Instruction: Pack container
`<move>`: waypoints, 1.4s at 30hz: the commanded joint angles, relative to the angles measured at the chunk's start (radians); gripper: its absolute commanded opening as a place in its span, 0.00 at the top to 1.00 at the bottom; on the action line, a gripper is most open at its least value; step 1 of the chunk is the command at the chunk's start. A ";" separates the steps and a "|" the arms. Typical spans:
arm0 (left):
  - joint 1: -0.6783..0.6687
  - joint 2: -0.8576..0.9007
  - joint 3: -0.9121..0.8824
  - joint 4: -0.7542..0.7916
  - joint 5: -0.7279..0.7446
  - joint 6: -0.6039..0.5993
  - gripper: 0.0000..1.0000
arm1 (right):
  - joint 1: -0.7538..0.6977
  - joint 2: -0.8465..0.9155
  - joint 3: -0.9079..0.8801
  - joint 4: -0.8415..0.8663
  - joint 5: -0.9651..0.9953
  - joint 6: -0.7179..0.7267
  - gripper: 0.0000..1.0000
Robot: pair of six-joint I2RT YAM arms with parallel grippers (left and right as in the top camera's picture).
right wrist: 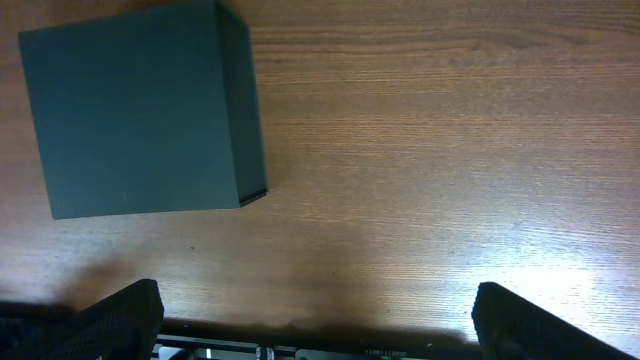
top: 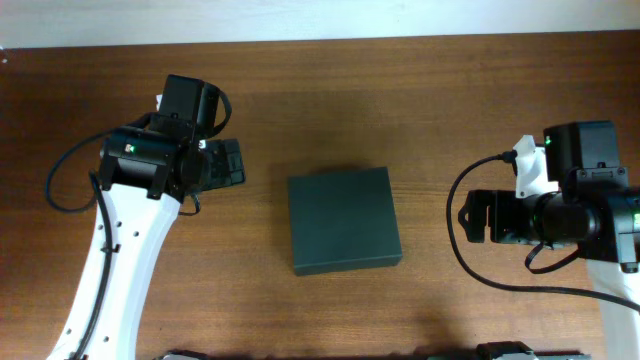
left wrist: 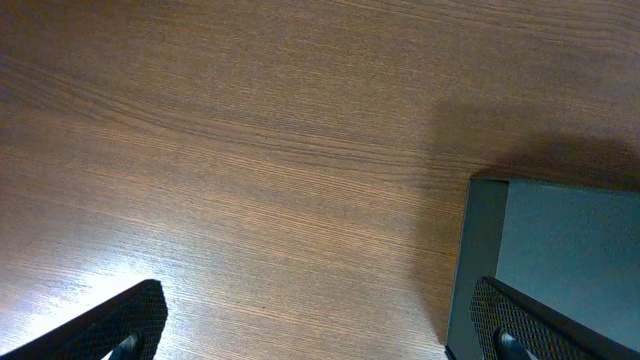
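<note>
Fingers [left wrist: 112, 326] of the left gripper [top: 226, 163] are seen spread wide in the left wrist view, one at the lower left corner of the frame and the other at the lower right. Nothing is pinched between them; only bare wood is shown in the gap. The fingers [right wrist: 108, 318] of the right gripper [top: 482, 216] are likewise spread to the two lower corners of the right wrist view, and nothing is held there either.

The container [top: 343, 220], a matte dark green-grey, roughly square box, is set flat on the table [top: 300, 90] just right of the centre of the overhead frame, turned slightly against the frame edges. Its top is seen flat and shut. It is placed between the two grippers and is touched by neither: the left gripper is found at the upper left of it, the right gripper well apart at the right of the frame.

In the left wrist view only a corner of the box is shown, at the lower right, partly behind the finger there. In the right wrist view the whole box is seen at the upper left, with one side wall visible along its right edge.

Black cables [top: 60, 180] are looped beside both arms, and a pale strip is seen along the top edge of the overhead frame.
</note>
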 commanded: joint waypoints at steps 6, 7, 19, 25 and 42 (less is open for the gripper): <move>-0.002 -0.021 -0.004 0.003 -0.008 -0.002 0.01 | 0.004 -0.032 -0.003 0.171 0.038 0.004 0.01; -0.002 -0.021 -0.004 0.003 -0.008 -0.002 0.01 | 0.004 -0.040 -0.003 0.213 0.046 0.003 0.01; -0.002 -0.021 -0.004 0.003 -0.008 -0.002 0.01 | 0.003 -0.340 -0.106 0.539 0.073 -0.101 0.01; -0.002 -0.021 -0.004 0.003 -0.008 -0.002 0.01 | 0.003 -0.594 -0.376 0.870 0.052 -0.124 0.01; -0.002 -0.021 -0.004 0.003 -0.008 -0.002 0.01 | 0.003 -1.086 -1.102 1.815 -0.089 -0.124 0.01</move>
